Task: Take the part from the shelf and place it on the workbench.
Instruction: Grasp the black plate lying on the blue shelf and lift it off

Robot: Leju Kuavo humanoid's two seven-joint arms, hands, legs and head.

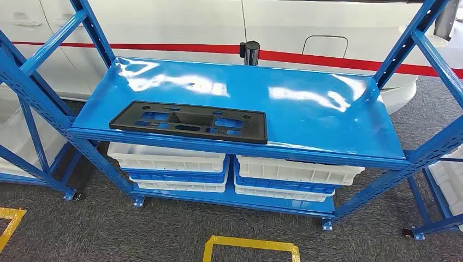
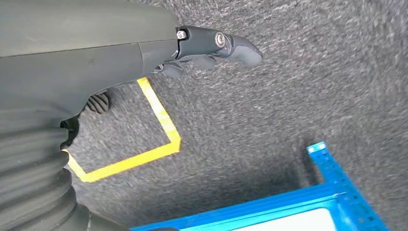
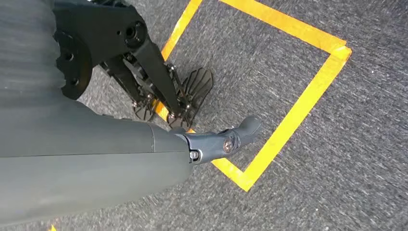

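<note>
The part (image 1: 188, 121) is a flat black plastic plate with several cut-outs. It lies near the front left edge of the blue shelf (image 1: 316, 114), seen in the head view. My left hand (image 2: 207, 48) hangs beside my body above the grey carpet, its fingers apart with nothing in them. In the right wrist view my right hand (image 3: 216, 144) also hangs low over the floor, loose and holding nothing. Both hands are well away from the part.
Stacked white and blue bins (image 1: 169, 161) (image 1: 295, 174) fill the shelf's lower level. Blue uprights (image 1: 33, 98) (image 1: 431, 147) flank the rack. A white car body stands behind a red barrier belt at the back. Yellow floor tape (image 1: 251, 243) marks a square in front.
</note>
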